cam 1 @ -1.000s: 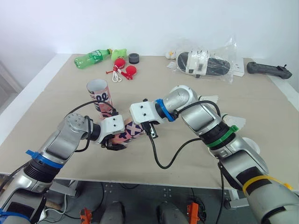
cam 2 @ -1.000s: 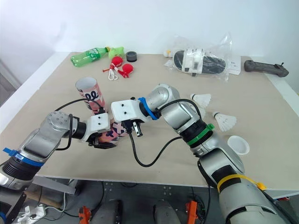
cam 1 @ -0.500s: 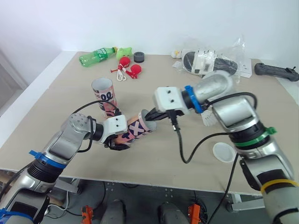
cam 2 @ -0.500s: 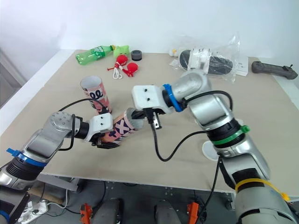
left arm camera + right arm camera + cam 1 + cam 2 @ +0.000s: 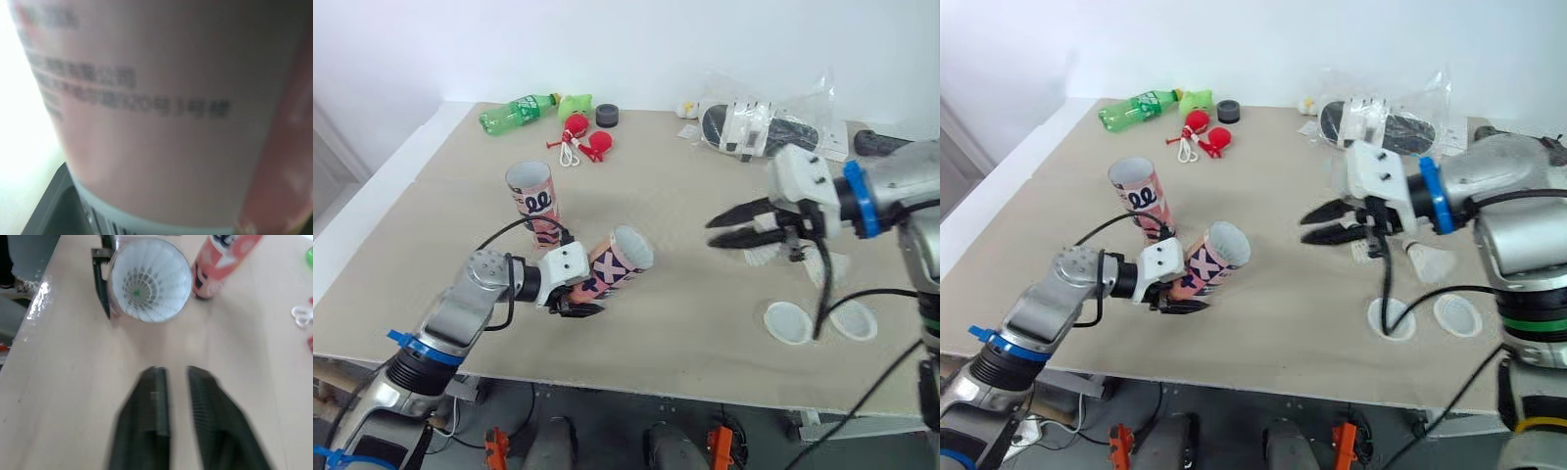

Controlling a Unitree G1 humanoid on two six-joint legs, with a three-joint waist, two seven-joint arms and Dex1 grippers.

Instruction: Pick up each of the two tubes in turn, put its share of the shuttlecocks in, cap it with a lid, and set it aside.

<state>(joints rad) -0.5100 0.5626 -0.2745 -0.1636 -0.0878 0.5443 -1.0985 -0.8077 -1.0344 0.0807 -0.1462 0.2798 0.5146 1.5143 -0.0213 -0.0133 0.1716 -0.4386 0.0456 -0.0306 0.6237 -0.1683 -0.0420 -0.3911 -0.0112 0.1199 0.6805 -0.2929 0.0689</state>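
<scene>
Tube (image 5: 617, 266) clamped tilted in left tool (image 5: 570, 302), mouth facing the empty, part-open right tool (image 5: 722, 227), well apart.

Beige desk (image 5: 685, 196) and its load. Along the far edge, from the left: green bottle (image 5: 514, 113) on its side, green toy (image 5: 576, 103), black disc (image 5: 606, 116), red pair on a white cord (image 5: 585, 142), clear plastic bag (image 5: 766, 122) of dark items, black handle (image 5: 876, 142). Left of centre: upright tube (image 5: 534, 204), open-topped. Near right: white lid (image 5: 788, 322) just beside a second lid (image 5: 853, 320), with a shuttlecock (image 5: 1427, 260) lying beyond them.
</scene>
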